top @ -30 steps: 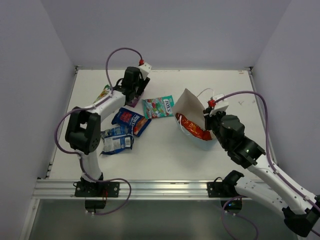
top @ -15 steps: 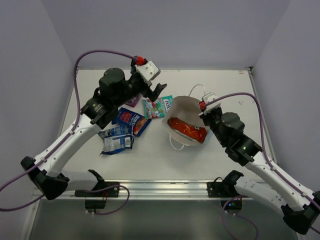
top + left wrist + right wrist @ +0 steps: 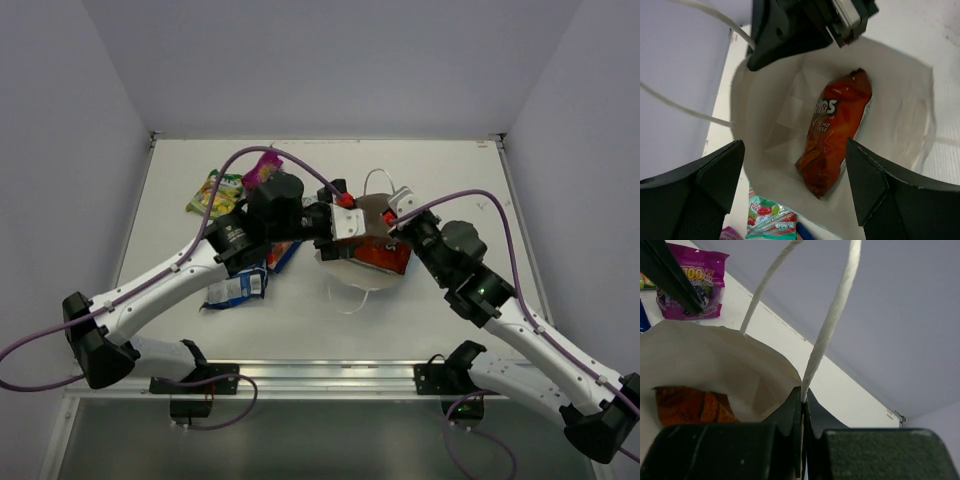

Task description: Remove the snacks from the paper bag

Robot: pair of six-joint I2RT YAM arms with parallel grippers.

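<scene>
Left gripper's [image 3: 792,197] fingers [image 3: 695,190] are open over an orange-red foil packet [image 3: 832,135] in the white paper bag [image 3: 900,115]. Right gripper [image 3: 802,412] pinches the bag's rim.

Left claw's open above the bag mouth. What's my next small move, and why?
Probably lower the left claw straight into the paper bag toward the orange-red packet: its jaws stand open either side of that packet, the only one seen inside, while the right claw pinches the rim, holding the mouth open.
</scene>
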